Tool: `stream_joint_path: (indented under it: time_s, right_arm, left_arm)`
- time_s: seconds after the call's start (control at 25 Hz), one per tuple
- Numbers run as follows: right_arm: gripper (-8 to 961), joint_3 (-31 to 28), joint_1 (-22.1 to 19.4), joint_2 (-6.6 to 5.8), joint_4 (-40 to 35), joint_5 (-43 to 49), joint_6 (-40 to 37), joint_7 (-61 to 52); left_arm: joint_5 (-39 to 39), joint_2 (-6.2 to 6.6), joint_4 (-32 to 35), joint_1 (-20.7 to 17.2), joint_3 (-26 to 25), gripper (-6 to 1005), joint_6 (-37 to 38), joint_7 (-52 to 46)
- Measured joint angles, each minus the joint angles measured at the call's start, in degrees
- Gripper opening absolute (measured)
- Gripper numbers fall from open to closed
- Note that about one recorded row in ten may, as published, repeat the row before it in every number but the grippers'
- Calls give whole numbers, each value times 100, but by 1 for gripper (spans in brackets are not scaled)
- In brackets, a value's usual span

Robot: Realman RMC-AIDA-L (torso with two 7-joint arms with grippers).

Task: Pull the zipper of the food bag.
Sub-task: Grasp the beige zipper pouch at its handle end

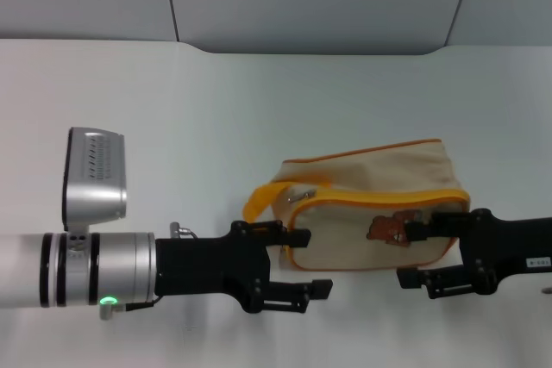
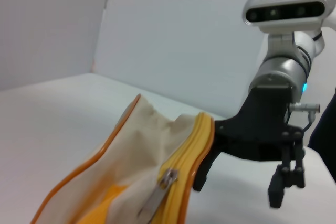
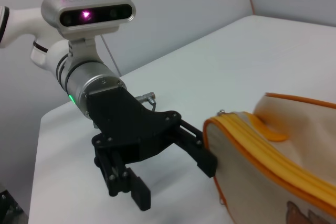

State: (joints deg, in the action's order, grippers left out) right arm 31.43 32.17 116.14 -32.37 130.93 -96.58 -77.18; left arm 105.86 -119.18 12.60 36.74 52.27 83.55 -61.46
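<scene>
The food bag (image 1: 371,213) is lying on the table (image 1: 172,109) between both arms. The left gripper (image 1: 285,269) and right gripper (image 1: 431,256), jaws spread, are flanking its ends. Bracing the bag while pinching the zipper (image 2: 181,182) tab should prevent sliding.

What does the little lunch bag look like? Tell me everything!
The food bag is a small boxy pouch of beige cloth with orange piping, lying on the white table. A yellow zipper with a silver pull tab runs along its edge, beside a yellow loop handle. A brown bear patch decorates its side. The left gripper and right gripper flank its ends.
</scene>
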Motion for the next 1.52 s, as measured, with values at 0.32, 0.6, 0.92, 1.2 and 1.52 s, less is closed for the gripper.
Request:
stream_joint_path:
  time_s: [0.32, 0.6, 0.92, 1.2, 1.52]
  right_arm:
    - [826, -112, -192, -36, 8, -142, -1224, 631]
    - [825, -133, -465, 10, 102, -441, -1442, 1279]
    - [826, -111, -416, 19, 153, -435, -1437, 1287]
    - [826, -110, -419, 23, 156, -429, -1467, 1290]
    - [826, -110, -423, 23, 162, -438, -1475, 1294]
  left_arm:
    - [-62, 55, 359, -547, -28, 814, 1410, 443]
    - [-61, 63, 368, -777, -95, 813, 1765, 645]
    - [-35, 55, 321, -773, -69, 811, 1770, 638]
    - [-31, 52, 320, -798, -68, 809, 1789, 620]
    - [-21, 56, 322, -808, -49, 807, 1795, 606]
